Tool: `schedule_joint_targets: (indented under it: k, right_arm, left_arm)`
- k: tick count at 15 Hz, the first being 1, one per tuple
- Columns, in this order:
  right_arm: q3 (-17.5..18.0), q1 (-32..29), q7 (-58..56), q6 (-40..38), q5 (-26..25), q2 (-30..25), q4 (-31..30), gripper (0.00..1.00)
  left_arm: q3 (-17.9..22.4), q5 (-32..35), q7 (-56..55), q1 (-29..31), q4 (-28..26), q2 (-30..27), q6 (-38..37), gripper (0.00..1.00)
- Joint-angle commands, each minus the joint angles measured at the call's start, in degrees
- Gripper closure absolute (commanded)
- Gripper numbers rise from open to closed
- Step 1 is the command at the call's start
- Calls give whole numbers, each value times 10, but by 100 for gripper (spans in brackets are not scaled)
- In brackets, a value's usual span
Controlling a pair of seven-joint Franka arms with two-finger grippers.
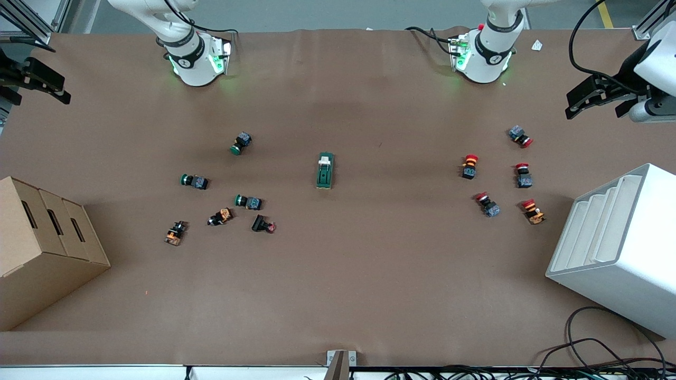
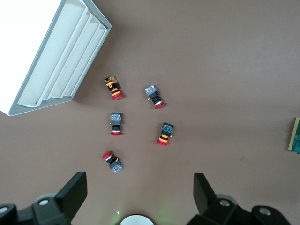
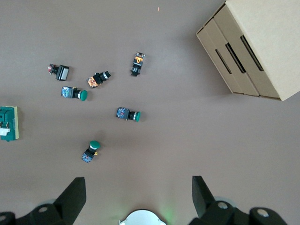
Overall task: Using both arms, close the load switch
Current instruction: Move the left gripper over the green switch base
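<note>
The load switch (image 1: pixel 325 170), a dark green block with a white lever piece, lies on the brown table mid-way between the two arm bases. It shows at the edge of the left wrist view (image 2: pixel 296 135) and of the right wrist view (image 3: pixel 8 123). My left gripper (image 1: pixel 586 100) hangs open and empty high over the left arm's end of the table, its fingers wide apart (image 2: pixel 139 192). My right gripper (image 1: pixel 37 82) hangs open and empty high over the right arm's end (image 3: pixel 138 194). Both are well away from the switch.
Several red push-buttons (image 1: pixel 496 174) lie toward the left arm's end, beside a white tiered bin (image 1: pixel 618 243). Several green and orange push-buttons (image 1: pixel 222 195) lie toward the right arm's end, beside a cardboard box (image 1: pixel 42 248). Cables lie along the table edge nearest the camera.
</note>
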Motion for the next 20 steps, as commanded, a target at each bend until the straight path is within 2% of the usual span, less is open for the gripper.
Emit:
schedule_joint_targets:
  k: [1, 6, 10, 14, 17, 20]
  right_arm:
    - [4, -3, -3, -1, -6, 4, 14, 0]
    - [4, -3, 1, -1, -3, 6, 14, 0]
    - [4, -3, 1, -10, 0, 6, 12, 0]
    - [4, -4, 1, -11, 9, 6, 10, 0]
    - [2, -5, 0, -15, 19, 6, 8, 0]
    - [2, -5, -1, -16, 18, 6, 9, 0]
  left_arm:
    - [-3, 4, 11, 5, 12, 2, -12, 0]
    - [-12, 7, 11, -5, 22, 18, -12, 0]
    - [-82, 6, -16, -9, 23, 49, 42, 0]
    - [-161, 9, -196, -42, -17, 80, 120, 0]
    - [-168, 52, -318, -110, -63, 105, 204, 0]
    - [-168, 136, -477, -209, -74, 167, 252, 0]
